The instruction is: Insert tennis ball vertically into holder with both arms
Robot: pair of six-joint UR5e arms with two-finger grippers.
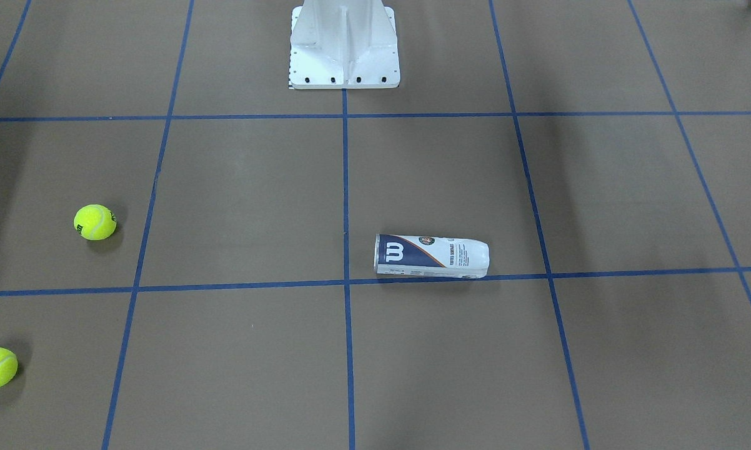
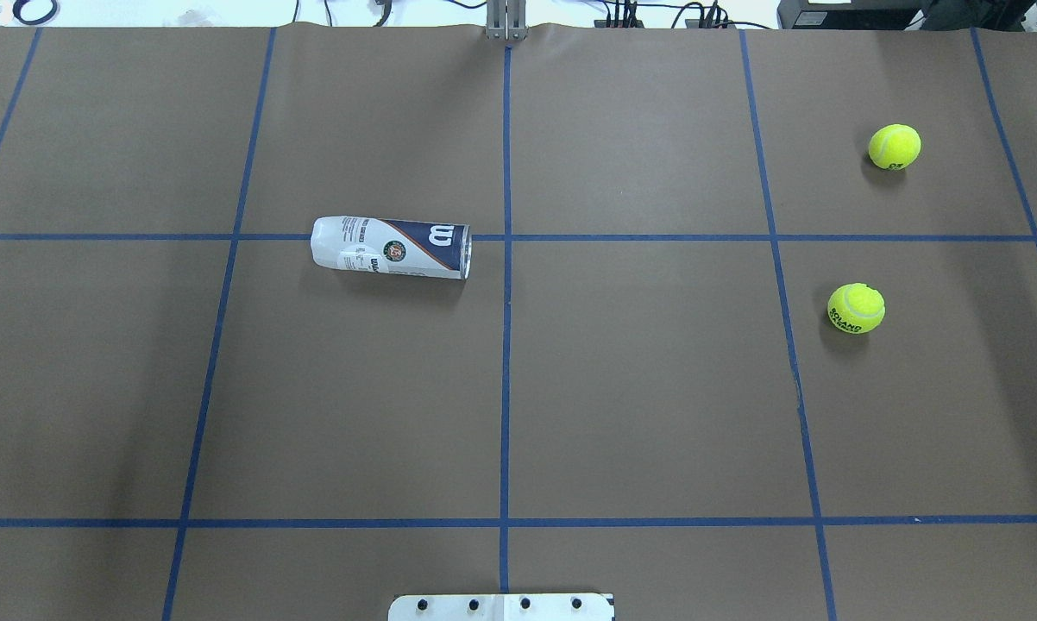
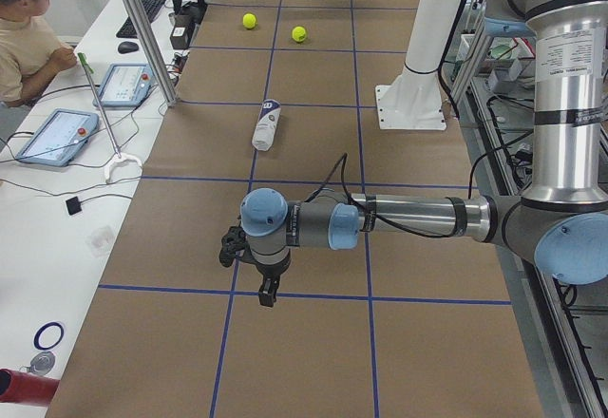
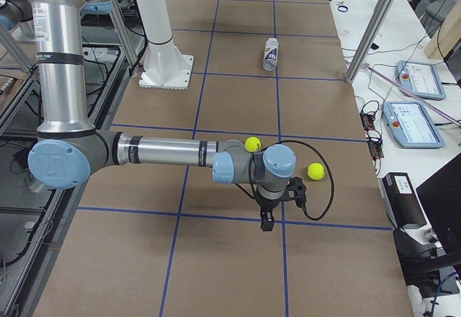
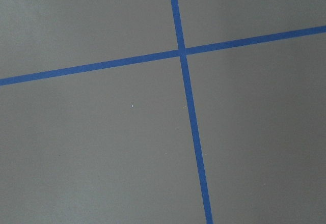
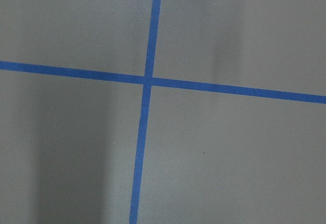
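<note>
The holder (image 2: 391,247), a clear tube with a white and navy label, lies on its side on the brown table, left of the centre line; it also shows in the front-facing view (image 1: 432,256). Two yellow tennis balls rest far to the right, one nearer the robot (image 2: 856,308) and one further back (image 2: 895,147). My left gripper (image 3: 269,297) hangs over the table's left end, pointing down, well away from the holder (image 3: 266,123). My right gripper (image 4: 267,223) hangs near the balls (image 4: 315,171). I cannot tell whether either is open or shut. Both wrist views show only paper and blue tape.
The white pedestal base (image 2: 501,606) stands at the robot's edge of the table. Blue tape lines divide the brown paper. A person (image 3: 24,38) sits at a side bench with tablets (image 3: 57,135).
</note>
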